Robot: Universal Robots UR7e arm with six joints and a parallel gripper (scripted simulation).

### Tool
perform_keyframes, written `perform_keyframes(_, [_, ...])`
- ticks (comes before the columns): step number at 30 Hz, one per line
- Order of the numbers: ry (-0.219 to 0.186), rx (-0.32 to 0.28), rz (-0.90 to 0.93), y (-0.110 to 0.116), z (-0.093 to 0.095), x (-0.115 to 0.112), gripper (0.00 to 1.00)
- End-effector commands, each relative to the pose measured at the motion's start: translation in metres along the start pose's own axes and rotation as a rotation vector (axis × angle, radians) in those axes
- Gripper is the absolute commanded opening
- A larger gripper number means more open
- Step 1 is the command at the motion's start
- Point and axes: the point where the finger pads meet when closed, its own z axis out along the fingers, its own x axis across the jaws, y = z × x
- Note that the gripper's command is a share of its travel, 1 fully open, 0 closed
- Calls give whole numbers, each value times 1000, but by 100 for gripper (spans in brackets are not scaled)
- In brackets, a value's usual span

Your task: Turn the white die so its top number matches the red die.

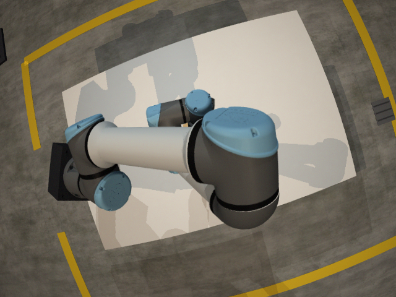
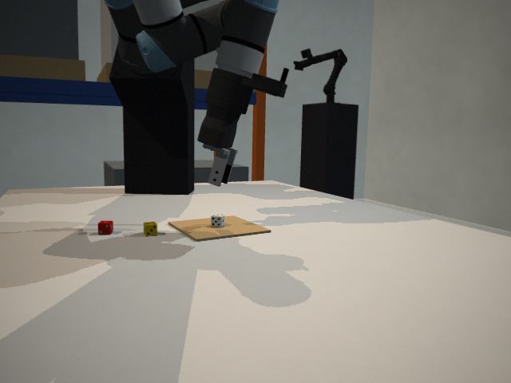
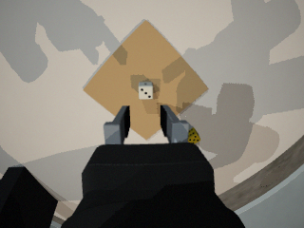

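Black pedestal (image 2: pixel 327 152) with small dark jointed arm (image 2: pixel 338 61) on top, right of the table — blue shelf beam (image 2: pixel 41 91) behind, tan boxes (image 2: pixel 39 68) above it, orange post (image 2: pixel 259 140), yellow floor stripes (image 1: pixel 86 28) — grey slotted block (image 1: pixel 383 111) by one.

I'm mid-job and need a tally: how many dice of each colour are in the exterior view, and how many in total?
White die: 1, on the mat
Red die: 1, off the mat
Yellow die: 1, off the mat
Total dice: 3
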Motion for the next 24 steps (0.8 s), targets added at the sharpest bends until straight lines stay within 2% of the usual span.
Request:
perform_keyframes(1, [-9, -36, 4, -1, 2, -1, 70])
perform_keyframes(5, [-12, -55, 6, -1, 3, -2, 70])
perform_keyframes(18, [-8, -190, 5, -3, 2, -2, 70])
perform_keyframes(24, [-1, -217, 2, -4, 0, 0, 70])
